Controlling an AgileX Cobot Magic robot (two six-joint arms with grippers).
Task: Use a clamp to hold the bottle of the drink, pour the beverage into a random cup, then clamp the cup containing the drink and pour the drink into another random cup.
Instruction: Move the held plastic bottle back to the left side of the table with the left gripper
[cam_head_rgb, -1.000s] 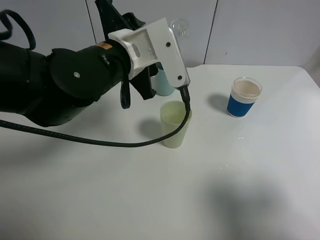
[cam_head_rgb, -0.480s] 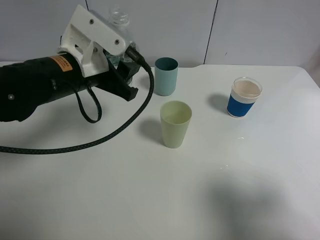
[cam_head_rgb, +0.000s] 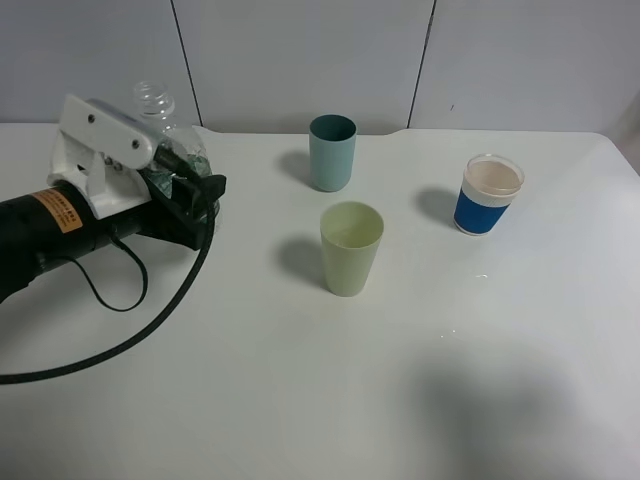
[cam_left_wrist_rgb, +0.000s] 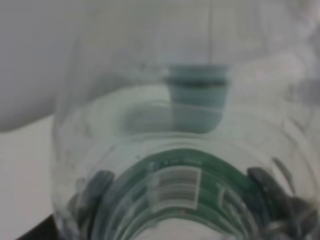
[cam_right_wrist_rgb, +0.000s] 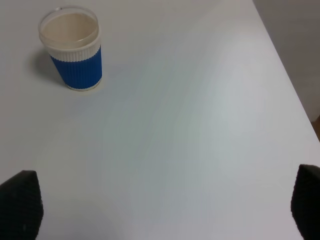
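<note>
Gripped bottle (cam_head_rgb: 170, 140), yellow-green cup (cam_head_rgb: 351, 250), blue-banded cup (cam_head_rgb: 488, 196)

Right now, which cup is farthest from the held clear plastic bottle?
The short blue-banded cup with the whitish rim, far right; the teal straight-sided cup and tapered yellow-green cup stand nearer the bottle.

Cups: three in total, namely one teal cup (cam_head_rgb: 332, 152), one yellow-green cup (cam_head_rgb: 351, 248) and one blue-banded cup (cam_head_rgb: 488, 194). Bottles: one clear bottle (cam_head_rgb: 165, 130), green label. Tables: one white table (cam_head_rgb: 500, 380).
</note>
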